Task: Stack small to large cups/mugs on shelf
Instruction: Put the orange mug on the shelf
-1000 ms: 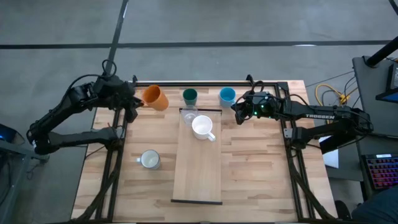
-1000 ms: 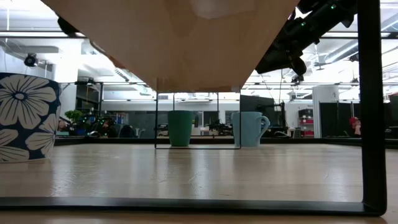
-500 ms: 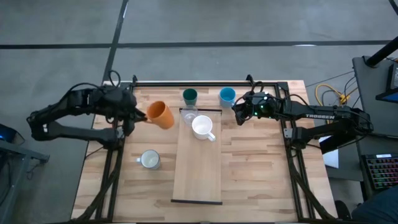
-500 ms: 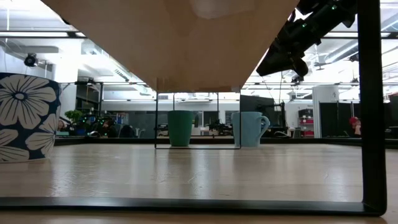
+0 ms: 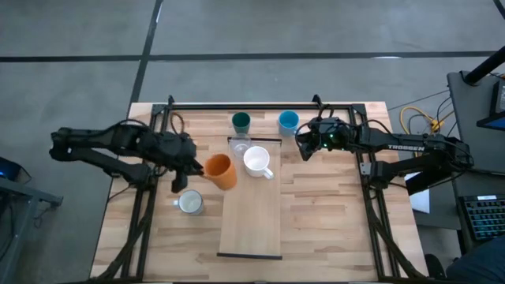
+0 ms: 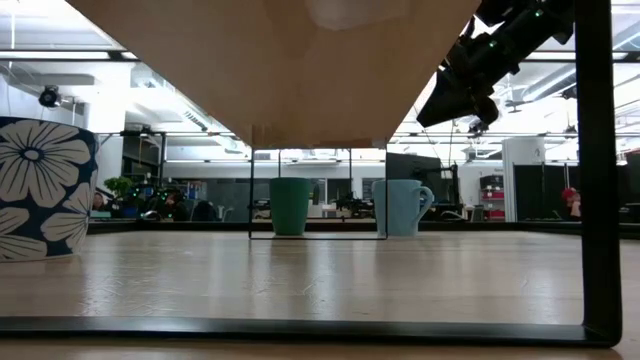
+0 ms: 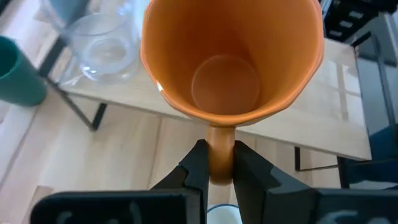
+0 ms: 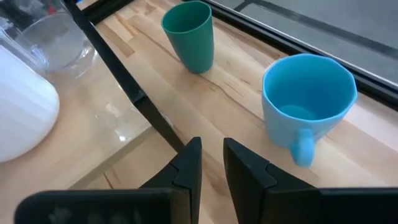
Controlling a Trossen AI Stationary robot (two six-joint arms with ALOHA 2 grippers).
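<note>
My left gripper (image 5: 197, 166) is shut on the orange mug (image 5: 221, 171), held beside the left long edge of the pale wood shelf (image 5: 251, 217). The clear glass (image 5: 240, 147) and the white mug (image 5: 257, 161) stand on the shelf's far end. The dark green cup (image 5: 241, 121) and the light blue mug (image 5: 289, 121) stand on the table behind it. The pale grey-white mug (image 5: 189, 203) stands on the table left of the shelf. My right gripper (image 5: 302, 144) hovers near the light blue mug (image 8: 309, 99), its fingers a narrow gap apart, empty. My left gripper pinches the orange mug's handle (image 7: 219, 155) between its two fingers. The fingers slant down from the table's left. The mug is lifted clear, its mouth (image 7: 230, 56) open toward the wrist camera; it does not show on the tabletop in the low view.
The shelf stands raised on a dark frame (image 6: 597, 200); its underside (image 6: 280, 70) fills the top of the low view. A flower-printed mug (image 6: 40, 190) shows at that view's left. Bare shelf board lies nearer than the white mug.
My left gripper has carried the orange mug from the table's far left corner toward the near edge and to the right, up to the shelf's left edge. The arm has swung round with it. My right gripper has kept still.
</note>
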